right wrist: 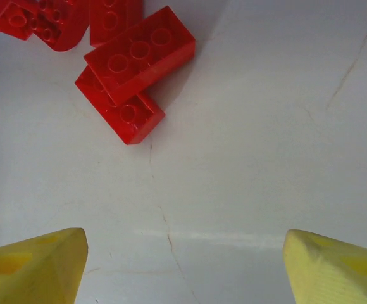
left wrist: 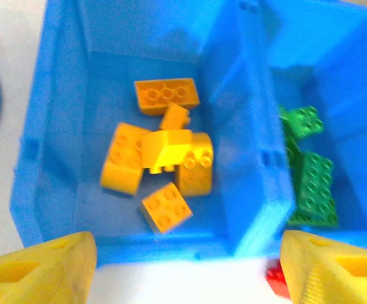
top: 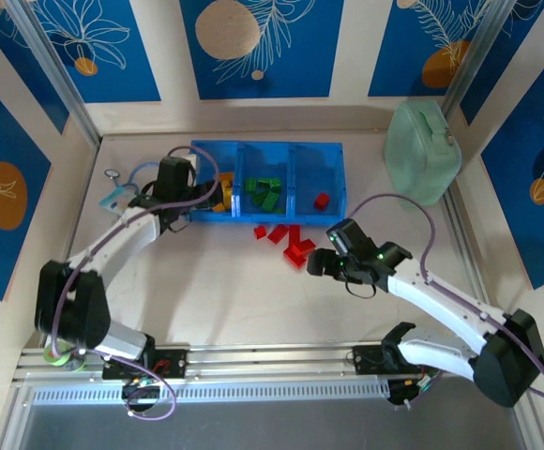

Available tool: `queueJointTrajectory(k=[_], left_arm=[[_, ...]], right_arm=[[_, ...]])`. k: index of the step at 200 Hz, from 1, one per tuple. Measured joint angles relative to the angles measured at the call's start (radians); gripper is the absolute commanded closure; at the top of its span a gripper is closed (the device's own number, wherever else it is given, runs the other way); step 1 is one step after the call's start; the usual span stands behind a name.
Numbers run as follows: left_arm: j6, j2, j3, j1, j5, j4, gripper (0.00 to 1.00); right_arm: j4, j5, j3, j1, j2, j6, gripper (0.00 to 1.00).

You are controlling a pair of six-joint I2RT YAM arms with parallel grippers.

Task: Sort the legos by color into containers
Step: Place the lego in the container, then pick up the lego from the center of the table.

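The left claw (left wrist: 183, 271), spread and empty, is hanging over the near wall of the blue tray (left wrist: 250, 152). Its left compartment is holding a heap of studded orange legos (left wrist: 161, 155), and green legos (left wrist: 310, 183) are lying in the middle one. The right claw (right wrist: 183, 266), also spread, is hovering above the pale surface (right wrist: 266, 158) near glossy red legos (right wrist: 136, 60) lying outside the tray. One red lego (top: 322, 200) is sitting in the right compartment.
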State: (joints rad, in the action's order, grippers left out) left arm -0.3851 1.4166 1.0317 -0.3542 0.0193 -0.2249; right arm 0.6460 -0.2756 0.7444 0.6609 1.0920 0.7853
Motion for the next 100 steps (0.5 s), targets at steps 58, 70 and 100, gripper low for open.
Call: queueJointTrajectory(k=[58, 70, 100], left_arm=[[-0.037, -0.262, -0.282, -0.183, 0.084, 0.019, 0.24], [-0.054, -0.306, -0.331, -0.196, 0.095, 0.011, 0.25], [-0.078, -0.409, -0.411, -0.205, 0.121, -0.032, 0.25]], right_arm=[[-0.011, 0.015, 0.208, 0.008, 0.326, -0.061, 0.22], [-0.007, 0.017, 0.254, 0.011, 0.398, -0.072, 0.22], [-0.002, 0.011, 0.356, 0.021, 0.544, -0.087, 0.22]])
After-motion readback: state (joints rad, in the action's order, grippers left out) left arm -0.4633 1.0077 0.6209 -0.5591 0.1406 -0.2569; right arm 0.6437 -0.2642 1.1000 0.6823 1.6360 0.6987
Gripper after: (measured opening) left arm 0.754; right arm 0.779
